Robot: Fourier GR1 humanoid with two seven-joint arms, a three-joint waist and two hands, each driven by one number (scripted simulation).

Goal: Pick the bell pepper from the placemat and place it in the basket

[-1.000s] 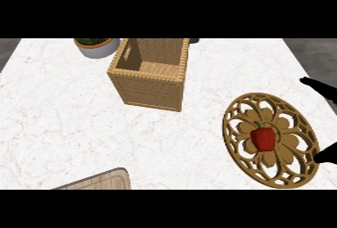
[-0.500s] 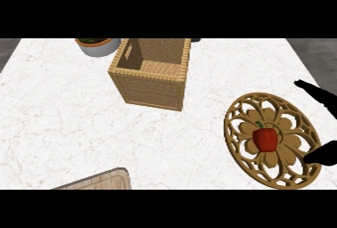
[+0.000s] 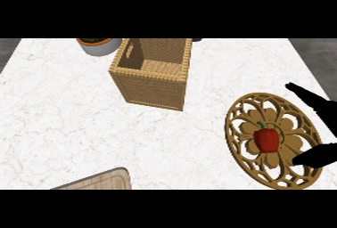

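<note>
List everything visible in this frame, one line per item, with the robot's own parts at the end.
counter: one, white marble, fills the view
basket: one, tan wicker, upper middle, open top
placemat: one, round, golden-brown openwork, right side
bell pepper: one, red with green stem, on the placemat's centre
pot: one, grey, top edge, left of the basket
board: one, light wood, bottom edge, partly cut off
right hand: one, black, at the right edge, fingers spread either side of the pepper

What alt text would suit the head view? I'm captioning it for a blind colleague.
A red bell pepper lies at the centre of a round openwork placemat on a white marble counter, with the robot's black right hand open around the mat's right edge. A tall wicker basket stands up and to the left, a potted plant behind it.
</note>
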